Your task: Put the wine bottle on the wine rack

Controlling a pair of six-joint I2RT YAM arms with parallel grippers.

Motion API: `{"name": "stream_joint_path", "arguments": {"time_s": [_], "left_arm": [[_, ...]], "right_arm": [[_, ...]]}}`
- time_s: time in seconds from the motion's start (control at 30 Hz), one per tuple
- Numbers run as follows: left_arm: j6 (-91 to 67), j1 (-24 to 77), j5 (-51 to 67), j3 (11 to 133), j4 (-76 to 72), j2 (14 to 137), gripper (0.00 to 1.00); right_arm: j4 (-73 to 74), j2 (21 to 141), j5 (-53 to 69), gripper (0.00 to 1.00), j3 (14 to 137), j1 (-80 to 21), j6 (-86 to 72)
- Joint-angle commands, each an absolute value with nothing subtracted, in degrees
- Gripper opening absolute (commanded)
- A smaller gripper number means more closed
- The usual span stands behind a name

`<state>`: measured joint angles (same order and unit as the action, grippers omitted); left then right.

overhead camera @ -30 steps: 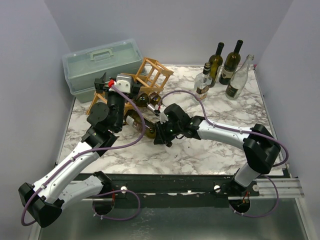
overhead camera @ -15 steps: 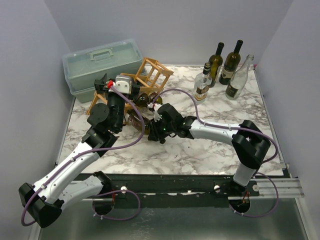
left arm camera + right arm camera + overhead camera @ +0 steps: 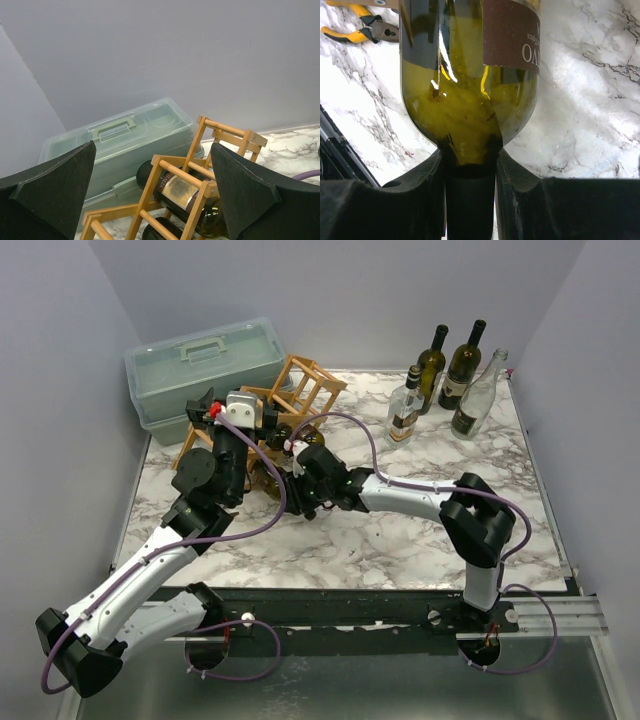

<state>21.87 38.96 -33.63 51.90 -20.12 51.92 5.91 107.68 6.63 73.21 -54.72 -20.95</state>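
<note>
The wine rack [image 3: 305, 388] is a light-brown wooden lattice at the back left, beside the toolbox. It shows in the lower middle of the left wrist view [image 3: 200, 172] and holds a dark labelled bottle [image 3: 187, 192], with another below it. My right gripper [image 3: 302, 483] is shut on the neck of a green wine bottle [image 3: 266, 478] that lies low at the rack's front. The right wrist view shows the fingers [image 3: 417, 195] clamped on the neck and the bottle's body [image 3: 465, 100] with a brown label. My left gripper [image 3: 207, 408] is open and empty, hovering just in front of the rack [image 3: 152, 150].
A pale green plastic toolbox [image 3: 200, 365] stands behind the rack at the back left. Several upright bottles [image 3: 450, 370] stand at the back right. Yellow-handled pliers [image 3: 350, 31] lie on the marble table [image 3: 420, 540] near the held bottle.
My right arm has reached further left, carrying the green bottle toward the rack's front. The left arm has barely moved.
</note>
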Motion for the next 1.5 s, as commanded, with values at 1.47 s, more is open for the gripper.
{"name": "stream_joint_path", "arguments": {"time_s": [1.47], "left_arm": [[19.56, 38.65, -31.41, 51.04, -21.27, 50.47, 0.98]], "right_arm": [[1.23, 116.35, -27.93, 0.3, 86.44, -64.16, -3.98]]}}
